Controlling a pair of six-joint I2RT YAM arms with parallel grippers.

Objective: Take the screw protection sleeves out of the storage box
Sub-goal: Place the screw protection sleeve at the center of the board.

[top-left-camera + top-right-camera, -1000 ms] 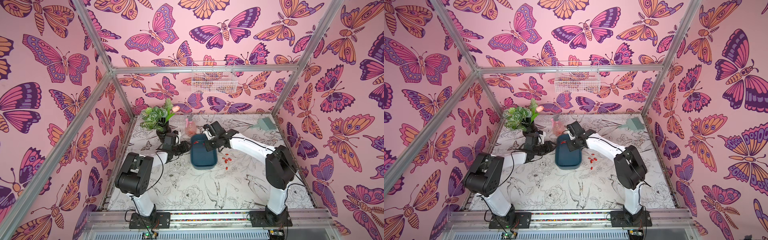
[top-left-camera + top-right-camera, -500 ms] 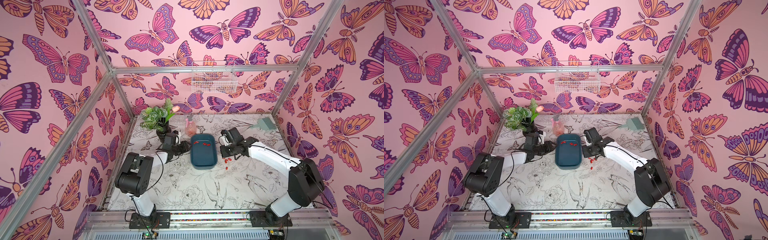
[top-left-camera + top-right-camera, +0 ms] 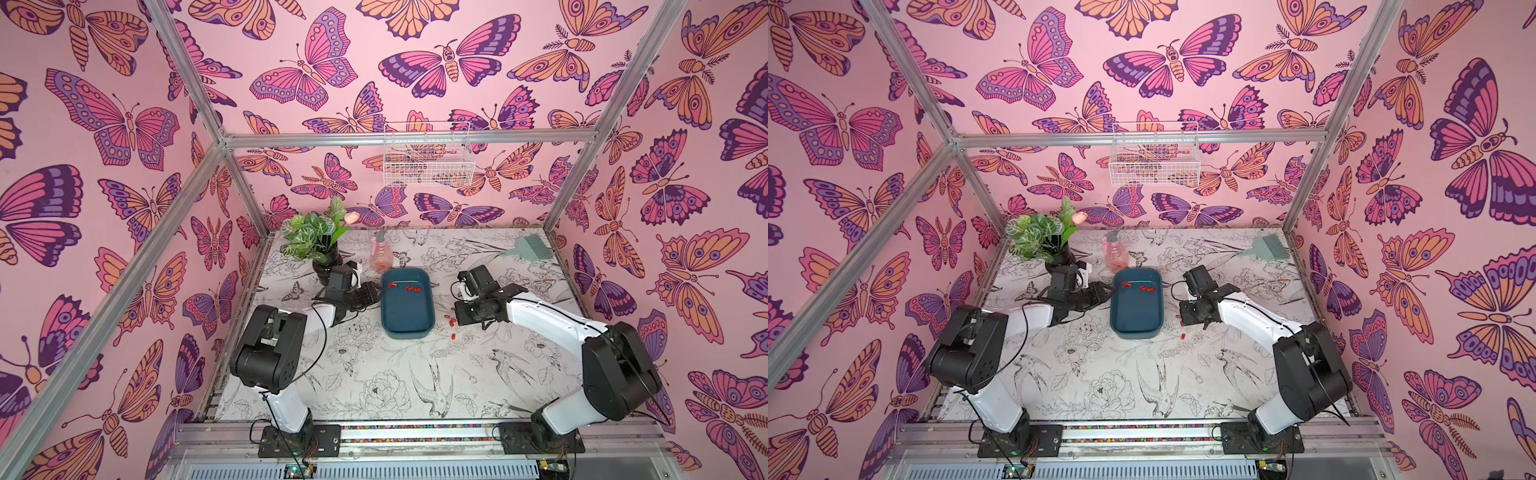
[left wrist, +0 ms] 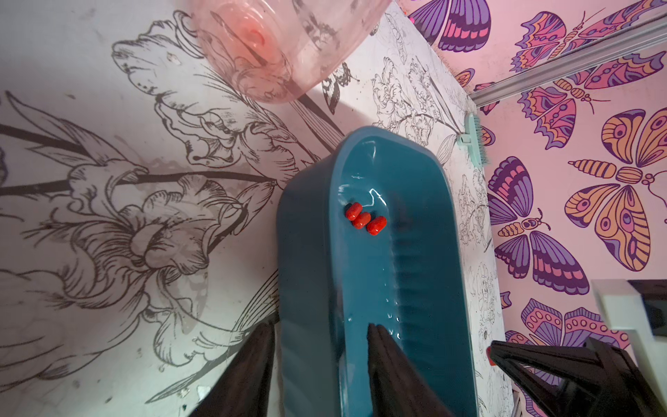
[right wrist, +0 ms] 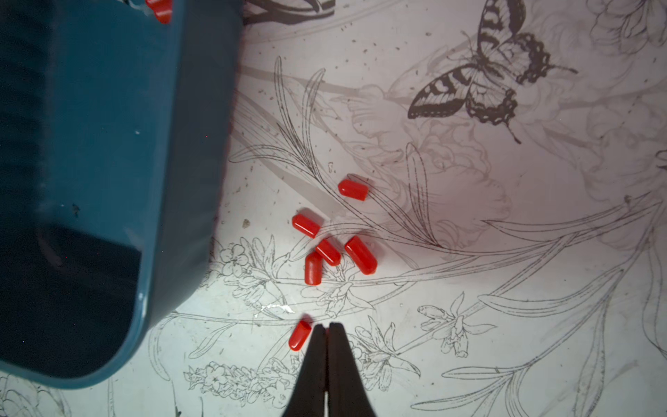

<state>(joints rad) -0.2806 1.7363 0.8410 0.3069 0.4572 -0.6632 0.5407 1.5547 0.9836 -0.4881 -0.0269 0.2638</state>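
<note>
The dark teal storage box (image 3: 407,307) (image 3: 1136,309) lies mid-table. Several red screw protection sleeves (image 3: 409,288) (image 4: 364,218) lie at its far end. My left gripper (image 3: 376,294) (image 4: 321,326) is part open astride the box's left wall (image 4: 306,289), one finger inside and one outside. Several more sleeves (image 5: 326,251) (image 3: 449,320) lie on the table right of the box. My right gripper (image 5: 326,328) (image 3: 456,318) hovers over them, shut. One loose sleeve (image 5: 299,335) lies just beside its fingers.
A potted plant (image 3: 311,241) and a pink spray bottle (image 3: 381,255) stand behind the box, close to my left arm. A green brush (image 3: 530,247) lies at the back right. A white wire basket (image 3: 428,160) hangs on the back wall.
My right gripper has come out of the box's far end and moved right and nearer, over the sleeves on the table, staying shut. The left gripper has kept its place at the box.
</note>
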